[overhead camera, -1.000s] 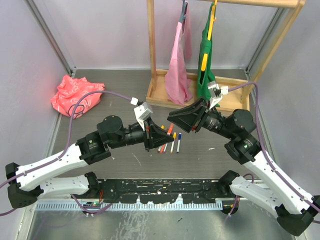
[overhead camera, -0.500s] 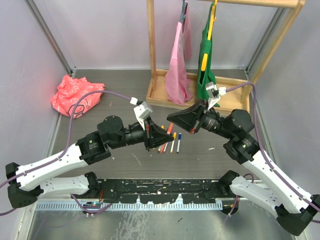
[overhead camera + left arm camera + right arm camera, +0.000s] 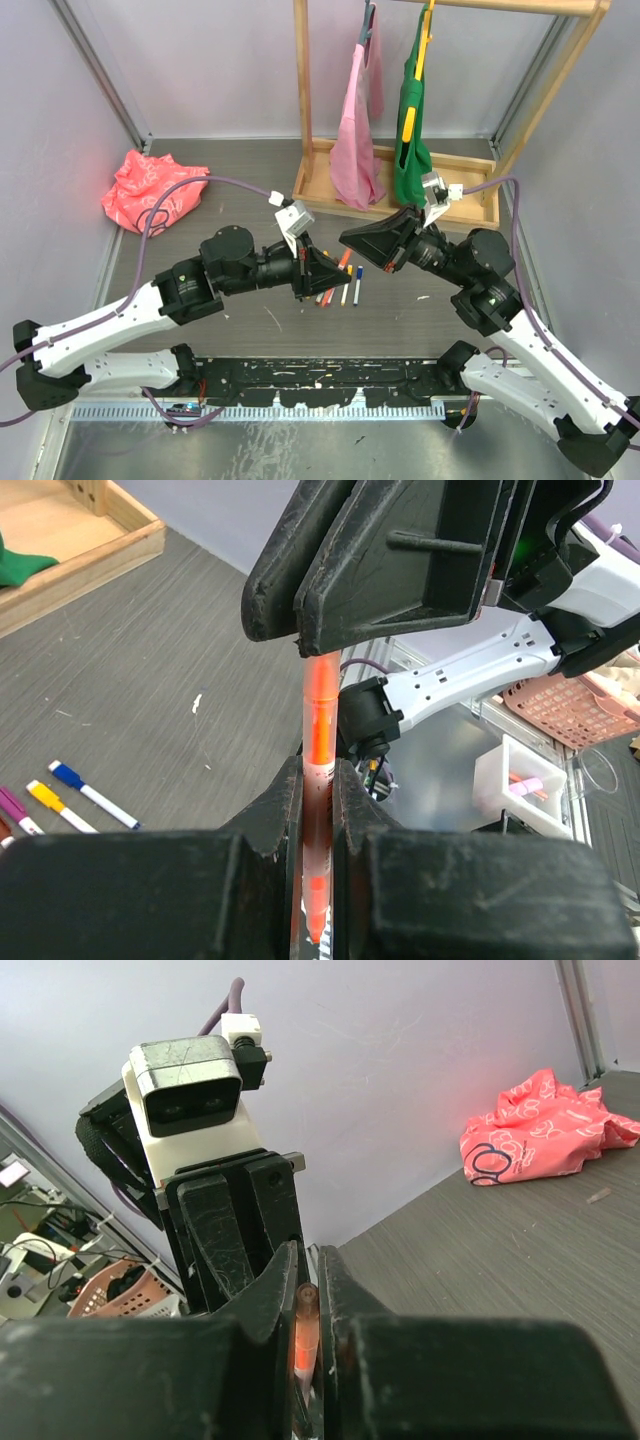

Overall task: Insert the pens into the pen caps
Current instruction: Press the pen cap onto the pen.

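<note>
The left gripper (image 3: 326, 274) is narrow and clamped on the orange pen (image 3: 320, 718). The barrel is pinched between the pads, and its free length sticks out sideways, crosswise to the fingers. The right gripper (image 3: 350, 240) is also narrow, pinched on a short orange piece that reads as the orange cap (image 3: 303, 1332). That is a judgement, as the piece is mostly buried between the fingers.

- **Position:** The two grippers meet nose to nose in the air above the middle of the table (image 3: 240, 190), the left coming from the near left and the right from the near right. In the left wrist view the pen's free end disappears between the right gripper's fingertips. Whether it is already seated in the cap cannot be told.
- **Key relation:** The cap lies dead ahead of the pen on the pen's own long axis, which runs along the line from one gripper to the other. Both arms are at the joint, neither nearer. The coming move looks like a straight push along that axis — any sideways offset would likely bend or jam the tip.
- **Room below:** The loose pens (image 3: 342, 286) lie in a row on the table under the meeting point, apart from both grippers. Blue, yellow and purple ends show in the left wrist view.
- **Room around:** The wooden rack (image 3: 330, 192) with hanging pink and green cloths stands at the far side, near the right arm but not touching it. The pink bag (image 3: 155, 188) lies far left, well apart. There is open room to the near side and the left.
</note>
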